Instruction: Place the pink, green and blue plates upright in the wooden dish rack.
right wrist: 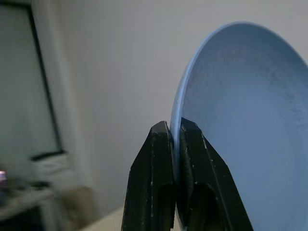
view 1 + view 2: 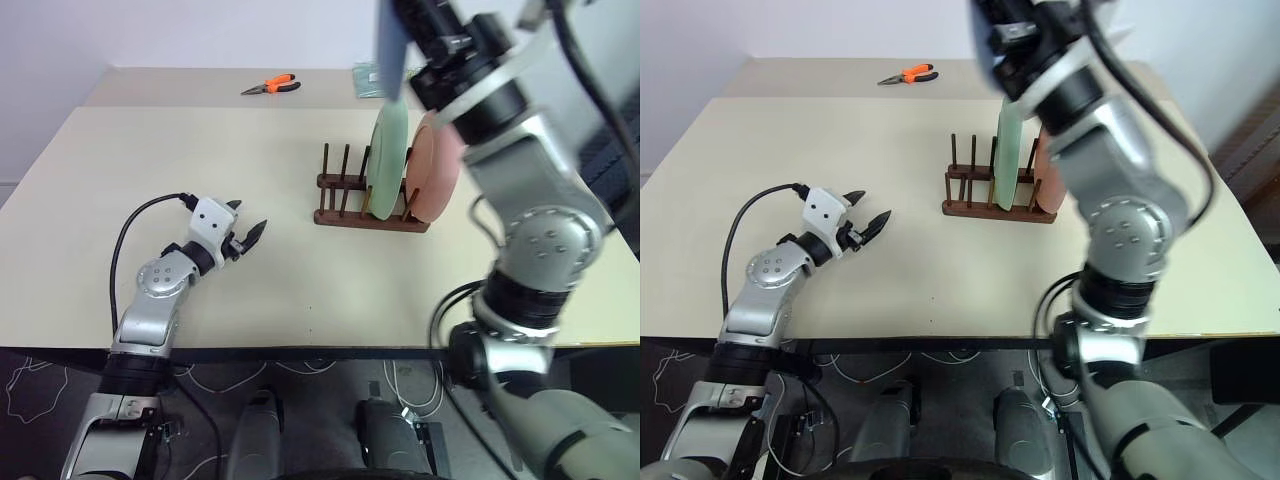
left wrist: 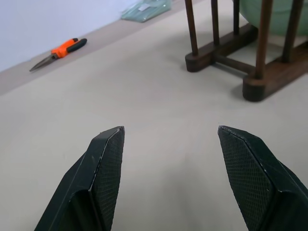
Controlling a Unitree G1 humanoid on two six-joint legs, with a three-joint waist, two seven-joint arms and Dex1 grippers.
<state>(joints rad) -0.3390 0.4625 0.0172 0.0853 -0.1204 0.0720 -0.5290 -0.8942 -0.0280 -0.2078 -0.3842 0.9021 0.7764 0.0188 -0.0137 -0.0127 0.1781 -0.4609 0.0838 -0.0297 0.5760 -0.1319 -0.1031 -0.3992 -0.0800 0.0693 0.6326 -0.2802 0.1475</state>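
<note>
High above the table, the blue plate (image 1: 240,125) is pinched by its rim in the right gripper (image 1: 175,132). The green plate (image 2: 388,160) and pink plate (image 2: 435,165) are already seated in the wooden dish rack (image 2: 345,200). A thin rim hold could slip, and the green plate could be struck on descent. The left gripper (image 3: 168,144) is spread empty.

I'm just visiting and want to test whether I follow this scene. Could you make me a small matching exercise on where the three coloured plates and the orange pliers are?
Things:
1. round pink plate
2. round green plate
3. round blue plate
4. orange-handled pliers

Places:
A. lying flat at the table's far edge
B. pinched by its rim in the right gripper, raised in the air
C. upright at the right end of the dark brown wooden dish rack
D. upright in the rack, next to empty pegs

Pairs: 1-C, 2-D, 3-B, 4-A
</note>
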